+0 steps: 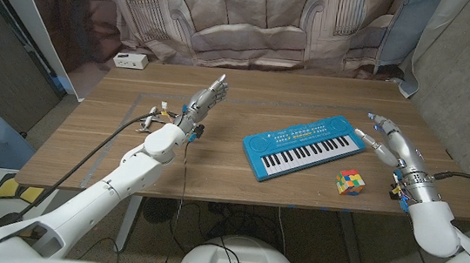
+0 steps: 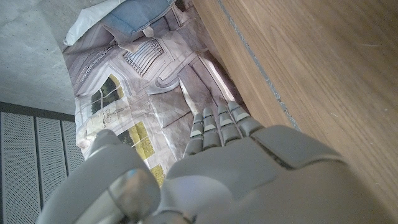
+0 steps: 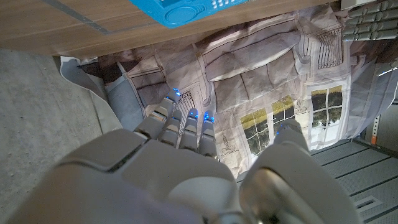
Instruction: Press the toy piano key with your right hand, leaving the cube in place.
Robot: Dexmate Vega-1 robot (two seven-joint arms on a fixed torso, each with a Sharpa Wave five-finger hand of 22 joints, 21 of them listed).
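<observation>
A blue toy piano (image 1: 305, 145) with white and black keys lies on the wooden table (image 1: 248, 89), right of centre, turned at a slant. A multicoloured cube (image 1: 350, 182) sits on the table just in front of the piano's right end. My right hand (image 1: 394, 145) hovers to the right of the piano, fingers spread and holding nothing, a little apart from both piano and cube. A corner of the piano (image 3: 186, 9) appears in the right wrist view beyond my right hand (image 3: 186, 168). My left hand (image 1: 206, 98) is raised over the table's left half, fingers extended, empty.
A small white box (image 1: 129, 61) sits at the table's far left corner. A printed curtain (image 1: 255, 20) hangs behind the table. A cable runs along my left arm (image 1: 141, 152). Bare wood lies between my left hand and the piano.
</observation>
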